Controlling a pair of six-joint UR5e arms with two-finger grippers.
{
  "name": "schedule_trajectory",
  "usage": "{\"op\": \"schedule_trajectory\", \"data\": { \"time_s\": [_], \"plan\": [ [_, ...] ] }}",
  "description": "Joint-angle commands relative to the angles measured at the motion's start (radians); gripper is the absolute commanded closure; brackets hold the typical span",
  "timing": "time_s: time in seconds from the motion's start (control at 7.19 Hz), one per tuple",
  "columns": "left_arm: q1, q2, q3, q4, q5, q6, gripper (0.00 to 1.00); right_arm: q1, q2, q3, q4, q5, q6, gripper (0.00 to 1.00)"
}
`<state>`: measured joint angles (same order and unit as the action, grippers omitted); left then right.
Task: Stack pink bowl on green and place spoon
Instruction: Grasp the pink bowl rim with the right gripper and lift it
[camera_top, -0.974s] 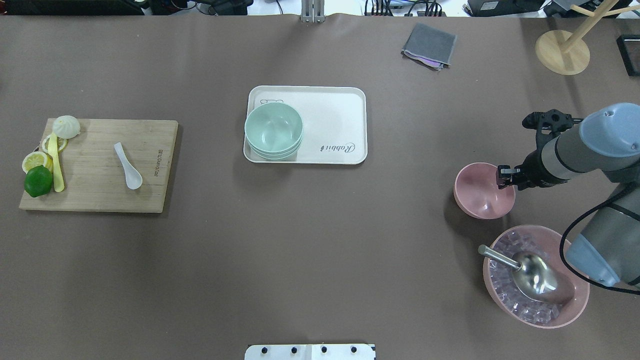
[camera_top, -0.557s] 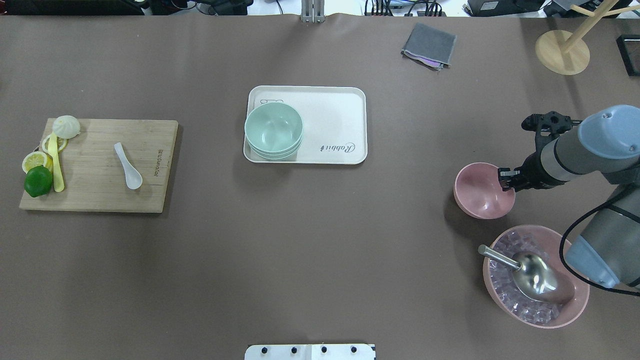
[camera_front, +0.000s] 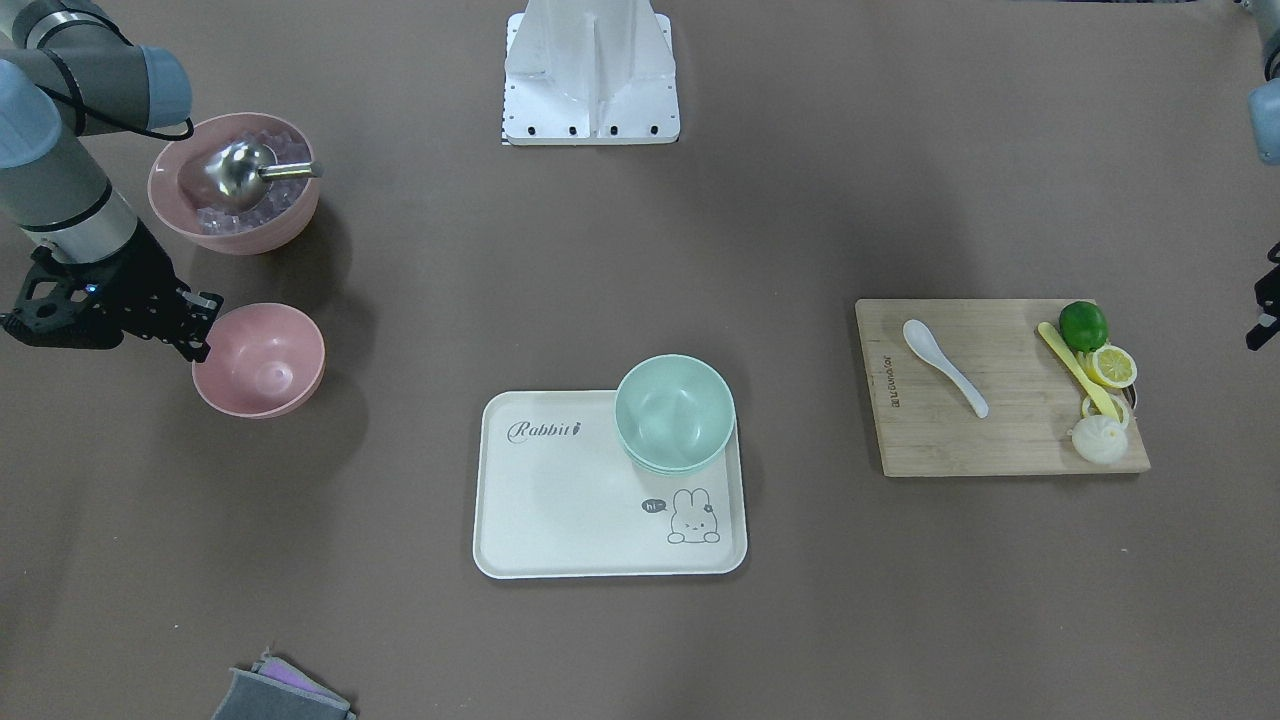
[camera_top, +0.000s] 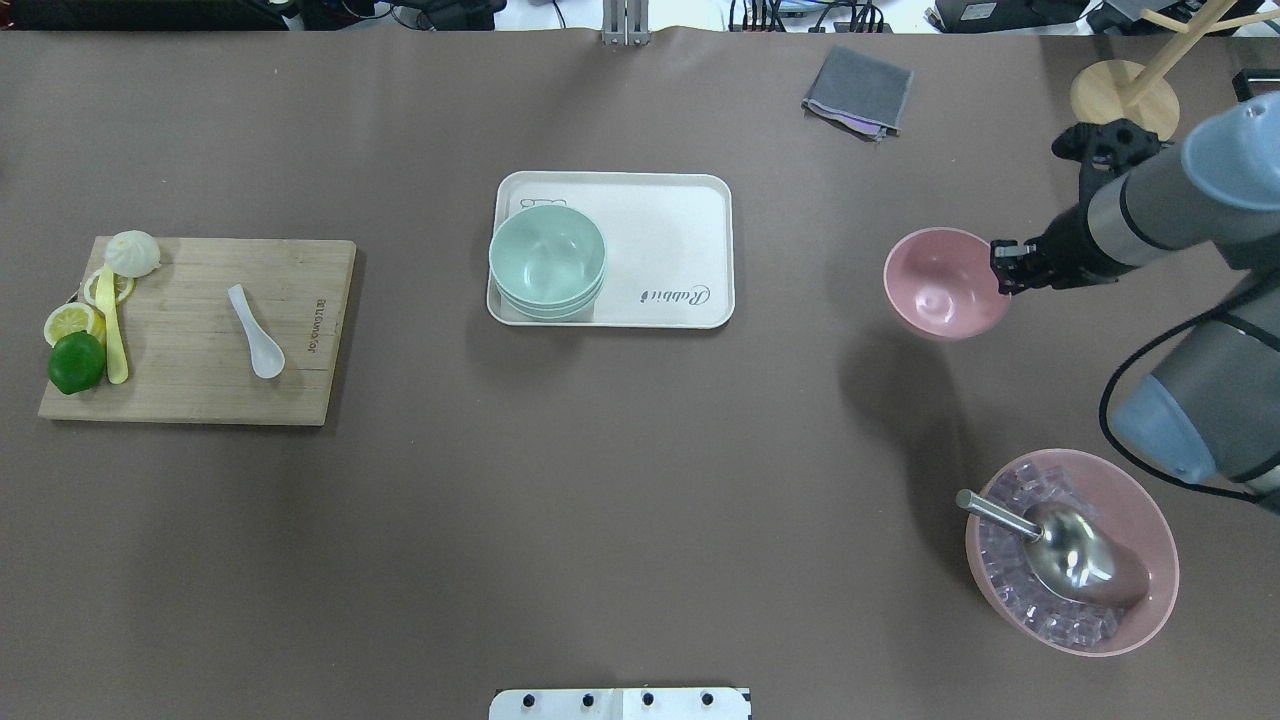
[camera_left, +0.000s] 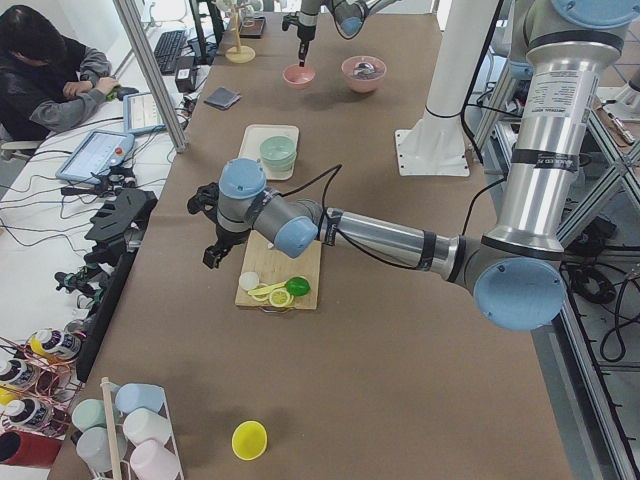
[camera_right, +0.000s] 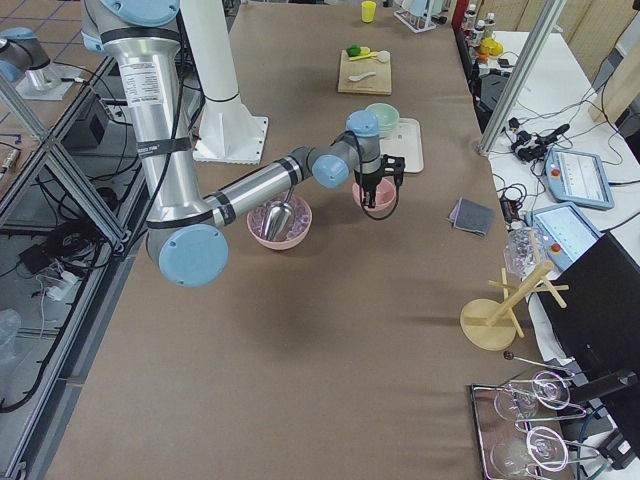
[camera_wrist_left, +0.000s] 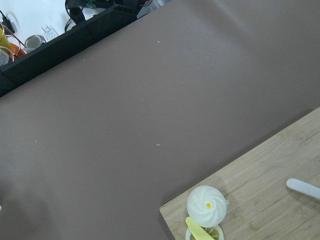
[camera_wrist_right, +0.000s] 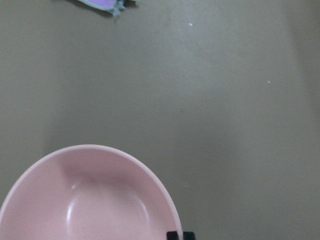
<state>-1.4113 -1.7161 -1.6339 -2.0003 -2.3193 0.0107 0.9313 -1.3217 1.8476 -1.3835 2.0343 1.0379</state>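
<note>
Pink bowl (camera_top: 940, 285) hangs aloft in right claw (camera_top: 1002, 268).

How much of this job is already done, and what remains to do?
Nothing is finished yet. In hand: the right gripper grips the rim of the pink bowl, apparently lifted, far from the green bowl on the tray. Remaining: set pink into green, then place the white spoon, lying untouched on the cutting board.

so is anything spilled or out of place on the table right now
Nothing stands out. The pink bowl is empty, held by its rim in the right gripper, and the ice is all inside the big bowl.
</note>
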Motion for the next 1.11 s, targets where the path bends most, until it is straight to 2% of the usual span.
{"op": "schedule_trajectory", "data": {
  "time_s": [0.0,0.28,0.56,0.7,0.97],
  "plan": [
    [0.000,0.003,-0.004,0.000,0.000,0.002,0.01,0.001,0.192,-0.002,-0.184,0.004,0.019,1.00],
    [0.000,0.006,-0.006,0.000,-0.006,0.002,0.01,-0.041,0.254,-0.013,-0.178,-0.012,0.085,1.00],
    [0.000,0.007,-0.006,0.000,-0.008,0.002,0.01,-0.132,0.382,-0.112,-0.129,-0.112,0.187,1.00],
    [0.000,0.007,-0.006,0.000,-0.009,0.002,0.01,-0.163,0.480,-0.210,-0.102,-0.149,0.321,1.00],
    [0.000,0.010,-0.006,0.000,-0.014,0.002,0.01,-0.206,0.664,-0.423,-0.103,-0.152,0.384,1.00]
  ]
}}
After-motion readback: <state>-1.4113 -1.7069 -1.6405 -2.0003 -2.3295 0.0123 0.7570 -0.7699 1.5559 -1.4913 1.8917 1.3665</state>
